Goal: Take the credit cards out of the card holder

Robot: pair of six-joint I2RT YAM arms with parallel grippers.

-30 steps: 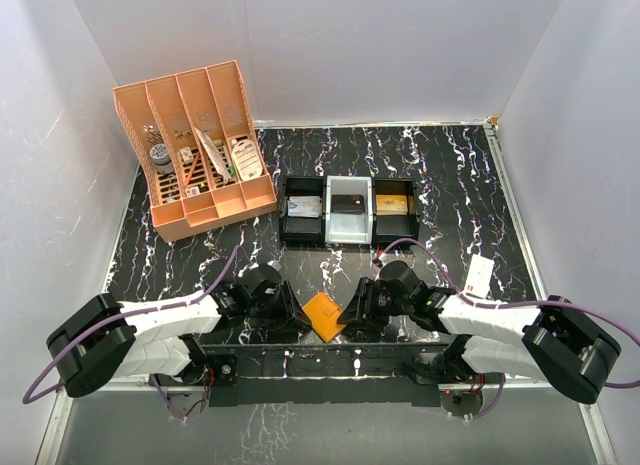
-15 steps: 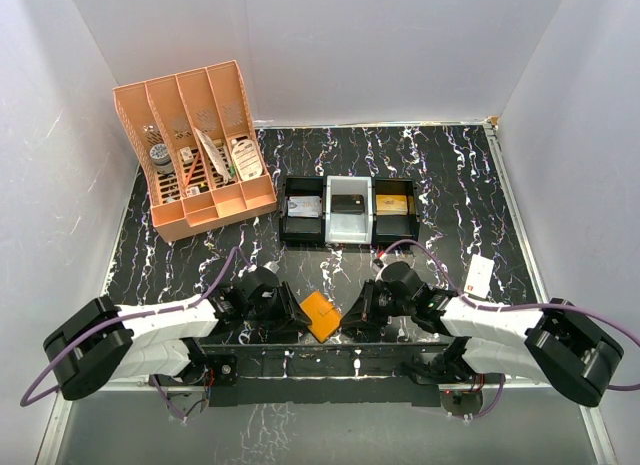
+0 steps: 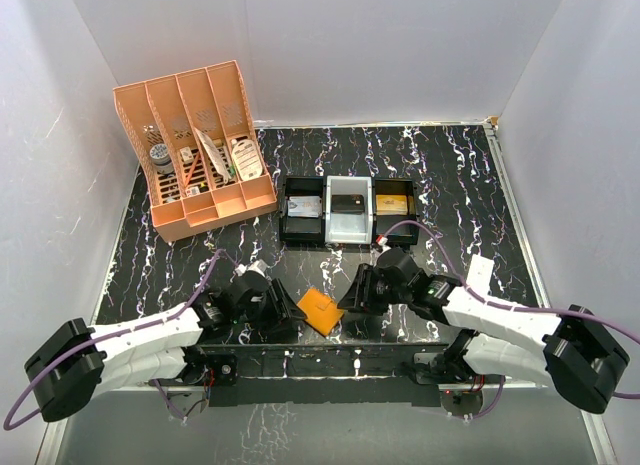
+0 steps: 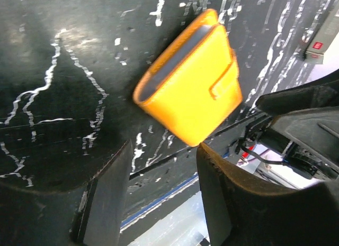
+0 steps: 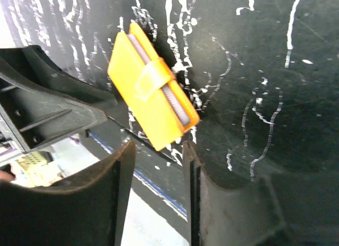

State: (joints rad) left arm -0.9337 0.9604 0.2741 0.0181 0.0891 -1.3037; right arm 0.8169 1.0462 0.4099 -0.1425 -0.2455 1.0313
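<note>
**Both end effectors have let go; the card holder stays shut**

Our left end effector [image 4: 164,148] stands half open with nothing between its fingers, and our right end effector [image 5: 157,146] is parted more narrowly, its gap likewise empty. A second ago both were pressed close against the card holder [image 4: 190,92] from either side. Now the left has drawn back toward its own side and the right has shifted up and away, with fingertips still close on each flank. The card holder itself has hardly moved.

We judge this a release and not progress. The strap tab still lies across the outer face, the two leaves are folded together, and no credit cards are out. A pale edge shows along the open side, but we cannot tell whether it is a card or lining.

From the left wrist view, the card holder lies flat on the bench [image 3: 450,165] just beyond the fingertips, tilted cornerwise. From the right wrist view it sits just past the tips, strap side up. Overhead, it rests between the two end effectors near the bench's near edge.
</note>
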